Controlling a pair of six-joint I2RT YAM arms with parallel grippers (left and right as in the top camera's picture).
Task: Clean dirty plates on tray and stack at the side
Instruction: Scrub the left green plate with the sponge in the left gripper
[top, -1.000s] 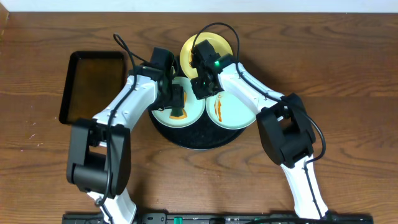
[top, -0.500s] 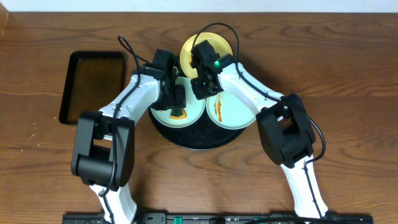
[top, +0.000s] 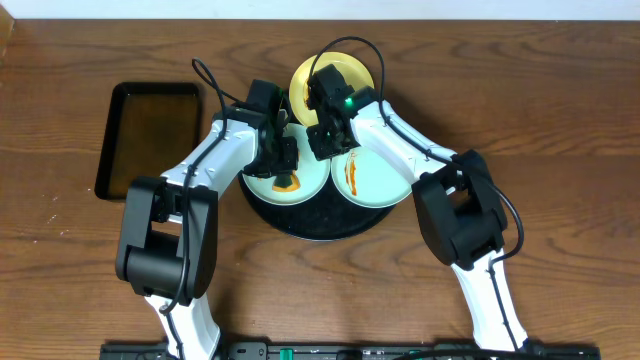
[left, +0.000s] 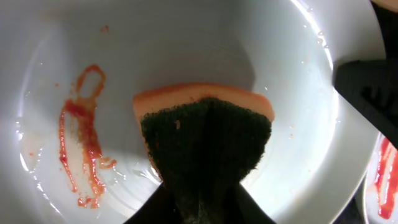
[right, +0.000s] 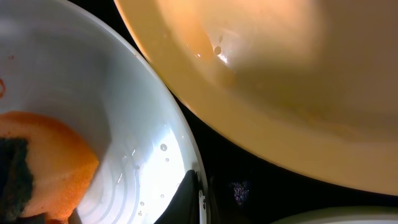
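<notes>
Overhead, I saw all three plates (top: 378, 186) on the tray (top: 300, 228), none stacked on the bench (top: 560, 120). Left wrist: my left fingers (left: 155, 211) pinched a sponge (left: 205, 134) on a sauce-streaked mint plate (left: 186, 56). Right wrist: right fingers (right: 186, 205) were pressed together at that plate's rim, beside the yellow plate (right: 280, 81).
</notes>
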